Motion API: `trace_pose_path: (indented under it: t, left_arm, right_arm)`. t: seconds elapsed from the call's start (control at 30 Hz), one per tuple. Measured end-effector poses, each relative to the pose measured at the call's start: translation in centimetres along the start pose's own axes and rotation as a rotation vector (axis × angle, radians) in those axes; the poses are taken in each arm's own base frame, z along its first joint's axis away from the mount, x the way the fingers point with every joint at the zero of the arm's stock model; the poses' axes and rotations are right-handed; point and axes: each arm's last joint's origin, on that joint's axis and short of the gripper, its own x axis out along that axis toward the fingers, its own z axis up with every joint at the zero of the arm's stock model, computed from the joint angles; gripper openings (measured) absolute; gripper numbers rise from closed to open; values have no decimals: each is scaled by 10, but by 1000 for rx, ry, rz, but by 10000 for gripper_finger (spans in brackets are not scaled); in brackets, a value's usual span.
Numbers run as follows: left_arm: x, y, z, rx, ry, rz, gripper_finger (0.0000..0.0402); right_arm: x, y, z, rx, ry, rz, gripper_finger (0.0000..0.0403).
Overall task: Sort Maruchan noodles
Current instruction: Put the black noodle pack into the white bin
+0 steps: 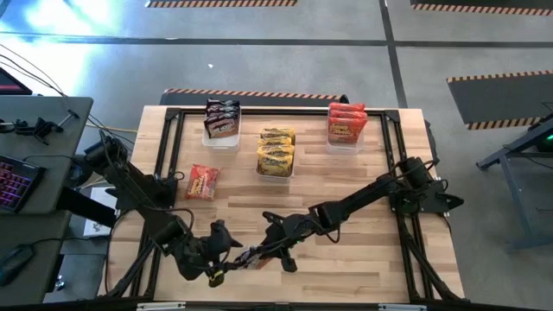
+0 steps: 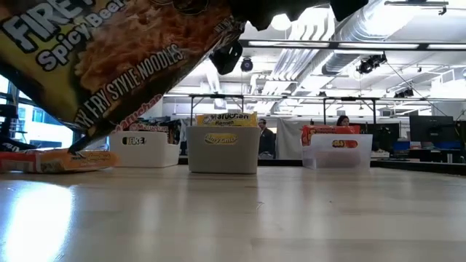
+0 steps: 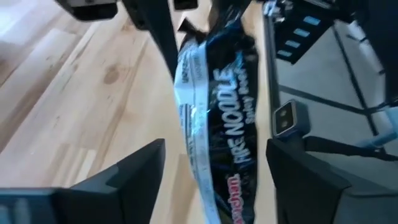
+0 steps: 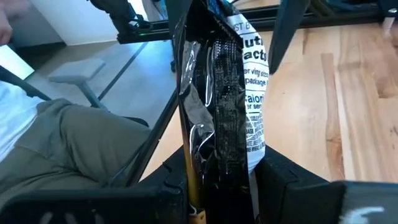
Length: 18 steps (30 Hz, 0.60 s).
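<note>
A dark "Fire Noodle Spicy Beef" packet [image 1: 252, 257] hangs in the air near the table's near edge, between my two grippers. It fills the upper left of the low view [image 2: 109, 58], tilted. My right gripper [image 1: 275, 246] is shut on it. My left gripper [image 1: 226, 246] is open; in the left wrist view [image 3: 214, 149] its fingers stand on either side of the packet [image 3: 224, 106] with a gap on each side. A loose red-orange packet [image 1: 202, 181] lies flat on the table, left of centre. My right gripper [image 4: 224, 168] pinches one end of the dark packet [image 4: 224, 146] between its two fingers. It comes from the table's right side, and the packet reaches away from the fingers toward my left gripper. The packet is lifted clear of the table and tilted, with a crumpled wrapper.
Three clear bins stand along the far side: dark packets [image 1: 222, 121] on the left, yellow packets [image 1: 276, 151] in the middle, red-orange packets [image 1: 346, 125] on the right. Bare wood [image 1: 346, 259] lies between the bins and the grippers. A person sits beyond the near edge [image 4: 68, 143].
</note>
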Motion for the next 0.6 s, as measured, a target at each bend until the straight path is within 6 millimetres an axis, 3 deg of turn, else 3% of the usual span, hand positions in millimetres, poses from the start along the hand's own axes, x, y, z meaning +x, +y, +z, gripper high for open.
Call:
trace_pose_path:
  t: [0.6]
  left_arm:
    - [17, 9, 20, 0, -11, -62, 278]
  right_arm:
    - [0, -1, 1, -34, -19, -54, 94]
